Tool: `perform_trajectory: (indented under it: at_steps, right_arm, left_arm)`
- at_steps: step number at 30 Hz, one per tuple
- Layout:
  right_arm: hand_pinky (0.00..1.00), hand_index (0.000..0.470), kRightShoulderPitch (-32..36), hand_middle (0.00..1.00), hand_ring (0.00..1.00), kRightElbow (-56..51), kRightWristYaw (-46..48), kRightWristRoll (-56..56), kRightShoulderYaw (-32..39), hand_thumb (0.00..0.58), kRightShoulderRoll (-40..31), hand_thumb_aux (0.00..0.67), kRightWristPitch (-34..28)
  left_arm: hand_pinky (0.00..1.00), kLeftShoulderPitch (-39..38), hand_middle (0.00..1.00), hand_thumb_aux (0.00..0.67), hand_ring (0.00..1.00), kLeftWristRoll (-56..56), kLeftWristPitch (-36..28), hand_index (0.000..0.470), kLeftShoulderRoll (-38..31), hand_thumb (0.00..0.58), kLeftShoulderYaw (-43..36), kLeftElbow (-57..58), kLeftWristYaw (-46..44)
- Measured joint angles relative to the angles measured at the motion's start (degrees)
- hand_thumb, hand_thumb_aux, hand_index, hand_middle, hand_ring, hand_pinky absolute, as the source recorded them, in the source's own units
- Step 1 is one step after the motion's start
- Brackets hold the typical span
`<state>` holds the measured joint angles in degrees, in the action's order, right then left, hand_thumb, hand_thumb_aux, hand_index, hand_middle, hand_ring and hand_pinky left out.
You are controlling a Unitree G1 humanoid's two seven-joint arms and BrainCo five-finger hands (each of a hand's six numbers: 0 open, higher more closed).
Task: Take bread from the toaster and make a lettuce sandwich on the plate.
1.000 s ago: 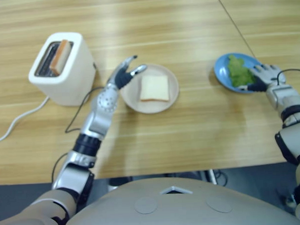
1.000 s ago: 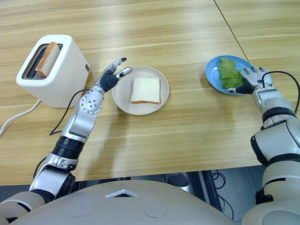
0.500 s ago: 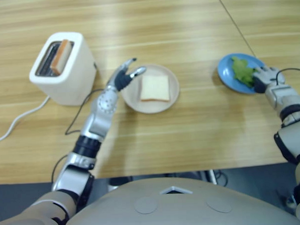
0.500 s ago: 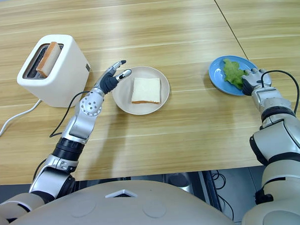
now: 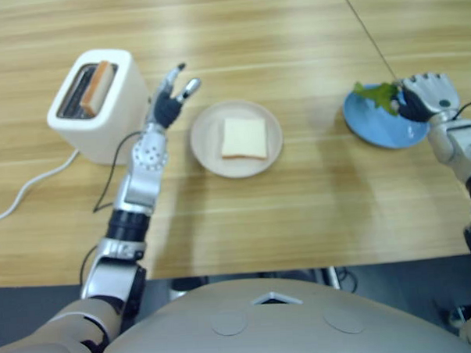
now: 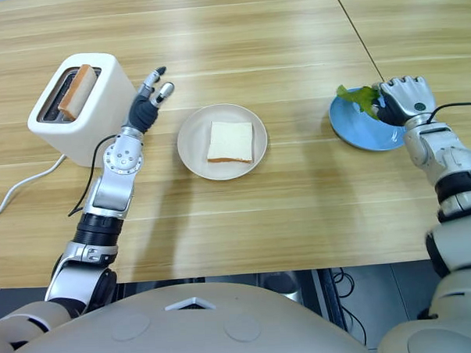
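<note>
Clutched a crumpled green lettuce leaf [image 6: 357, 97] in the right hand [image 6: 406, 99] above the blue plate [image 6: 370, 133], left hand [image 6: 144, 108] splayed beside the toaster [image 6: 80, 113].

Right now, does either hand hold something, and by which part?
The right hand grips the lettuce by its right edge, over the blue plate. The left hand, open beside the toaster, holds nothing.

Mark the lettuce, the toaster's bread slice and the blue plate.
lettuce [image 6: 359, 98], right eye view, leaf's left part.
bread slice [image 6: 74, 90], right eye view, exposed top edge.
blue plate [image 6: 366, 133], right eye view, bare inner surface.
</note>
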<state>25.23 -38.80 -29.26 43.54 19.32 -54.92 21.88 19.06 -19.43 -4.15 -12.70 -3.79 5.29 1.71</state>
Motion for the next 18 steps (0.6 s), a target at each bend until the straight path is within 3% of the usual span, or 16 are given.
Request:
perform_trajectory:
  at_steps: [4, 8, 13, 18]
  right_arm:
    - [1.0, 0.46, -4.53, 1.0, 1.0, 20.71, 4.84, -0.6, -3.83, 0.58, 2.75, 0.67, -4.71]
    - [1.0, 0.46, -2.59, 1.0, 1.0, 30.7, 9.94, 1.79, -2.57, 0.58, 11.37, 0.67, -7.95]
    - [1.0, 0.46, 4.66, 1.0, 1.0, 29.1, 12.85, 6.76, 3.09, 0.58, 21.9, 0.67, -9.42]
    - [1.0, 0.46, 6.97, 1.0, 1.0, 17.85, 12.92, 10.64, 9.86, 0.58, 28.46, 0.67, -8.32]
  left_arm:
    - [0.0, 0.47, 0.0, 0.0, 0.0, 3.23, 2.75, 0.0, 0.4, 0.0, 2.85, 3.03, 1.07]
    - [0.0, 0.85, 0.0, 0.0, 0.0, 5.09, 4.84, 0.0, 1.53, 0.0, 3.26, 5.88, 1.49]
    - [0.0, 1.55, 0.0, 0.0, 0.0, 6.02, 6.27, 0.0, 2.24, 0.0, 3.22, 9.01, 1.94]
    - [0.0, 2.05, 0.0, 0.0, 0.0, 5.85, 7.19, 0.0, 2.21, 0.0, 2.89, 10.33, 2.23]
